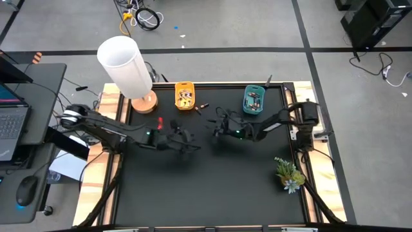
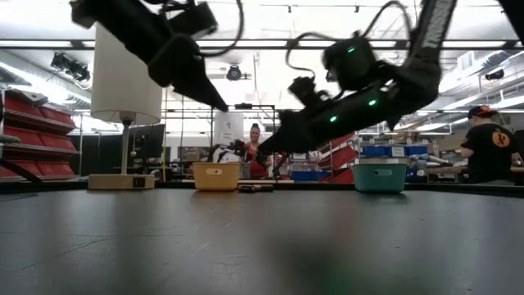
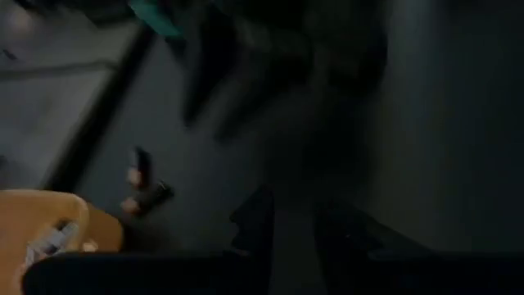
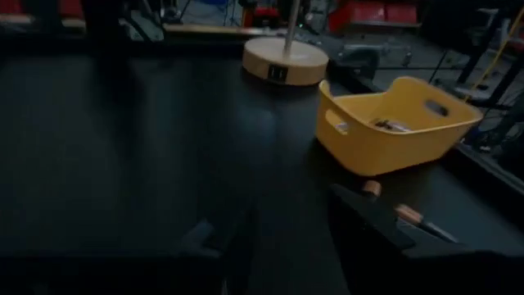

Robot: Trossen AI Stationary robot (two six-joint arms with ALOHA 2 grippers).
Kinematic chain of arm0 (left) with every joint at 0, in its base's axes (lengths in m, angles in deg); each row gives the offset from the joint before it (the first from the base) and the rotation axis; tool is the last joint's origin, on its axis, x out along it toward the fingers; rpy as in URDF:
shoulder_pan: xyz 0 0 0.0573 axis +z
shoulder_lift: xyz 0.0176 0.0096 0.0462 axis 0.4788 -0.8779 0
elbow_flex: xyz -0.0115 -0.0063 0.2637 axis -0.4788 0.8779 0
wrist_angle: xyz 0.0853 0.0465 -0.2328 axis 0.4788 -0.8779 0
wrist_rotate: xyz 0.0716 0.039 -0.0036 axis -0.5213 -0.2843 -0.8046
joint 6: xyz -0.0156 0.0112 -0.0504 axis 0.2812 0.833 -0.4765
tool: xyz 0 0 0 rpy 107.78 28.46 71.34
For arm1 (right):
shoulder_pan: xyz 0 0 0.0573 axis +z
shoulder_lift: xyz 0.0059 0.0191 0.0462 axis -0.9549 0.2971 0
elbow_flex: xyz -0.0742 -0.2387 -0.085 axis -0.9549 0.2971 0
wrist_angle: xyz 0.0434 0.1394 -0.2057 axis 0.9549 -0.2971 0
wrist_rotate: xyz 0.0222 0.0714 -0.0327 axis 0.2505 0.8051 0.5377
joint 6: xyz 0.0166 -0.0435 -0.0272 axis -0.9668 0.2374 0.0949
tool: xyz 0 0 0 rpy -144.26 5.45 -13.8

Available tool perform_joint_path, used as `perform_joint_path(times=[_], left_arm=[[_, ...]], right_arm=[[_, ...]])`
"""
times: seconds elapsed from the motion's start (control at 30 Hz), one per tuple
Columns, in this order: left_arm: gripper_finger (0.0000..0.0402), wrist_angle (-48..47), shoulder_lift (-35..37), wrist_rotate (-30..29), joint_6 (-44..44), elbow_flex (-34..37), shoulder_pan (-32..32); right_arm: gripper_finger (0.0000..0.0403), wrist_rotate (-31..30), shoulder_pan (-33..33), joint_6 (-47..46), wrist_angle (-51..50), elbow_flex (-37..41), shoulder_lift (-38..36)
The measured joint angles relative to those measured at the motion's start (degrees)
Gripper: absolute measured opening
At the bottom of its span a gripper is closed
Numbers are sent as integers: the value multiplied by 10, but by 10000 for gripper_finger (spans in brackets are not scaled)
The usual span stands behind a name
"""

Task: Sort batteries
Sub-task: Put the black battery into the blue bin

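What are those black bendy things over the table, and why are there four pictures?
They are two robot arms, each ending in two fingers. One picture looks down from above, one looks level across the table, and two come from cameras on the arms' wrists. The left gripper and right gripper both hang over the middle of the dark table, and neither holds anything that I can see. At the far edge stand a yellow bin and a teal bin, each with batteries inside. A few loose batteries lie beside the yellow bin, waiting to be sorted. There is also a lamp and a small plant.
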Motion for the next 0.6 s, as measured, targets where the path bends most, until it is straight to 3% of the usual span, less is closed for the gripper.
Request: perform_joint_path(times=[0.23,0.6], left_arm=[[85,166,104,-51,65,115,32],[85,260,137,-50,74,135,25]], right_arm=[[193,15,-34,1,-83,-117,82],[215,48,-102,-70,-118,-147,97]])
